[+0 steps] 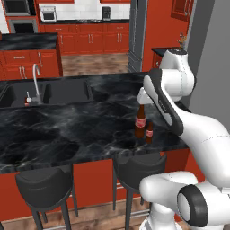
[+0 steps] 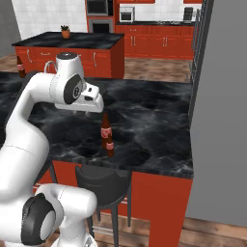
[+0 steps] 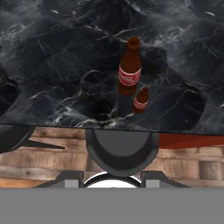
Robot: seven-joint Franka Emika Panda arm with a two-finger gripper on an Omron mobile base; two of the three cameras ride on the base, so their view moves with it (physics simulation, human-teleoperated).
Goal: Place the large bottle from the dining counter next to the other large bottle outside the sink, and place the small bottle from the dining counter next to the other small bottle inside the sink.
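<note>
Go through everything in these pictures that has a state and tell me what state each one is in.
large bottle: upright on the dining counter, not held
small bottle: upright beside the large bottle, not held
pincer: above the bottles, holding nothing; open or shut cannot be told
bar stool: standing at the counter's edge
tap: no water running

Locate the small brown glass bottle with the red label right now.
The small brown glass bottle stands upright on the black marble dining counter, near its stool-side edge, close beside the large brown bottle.
</note>
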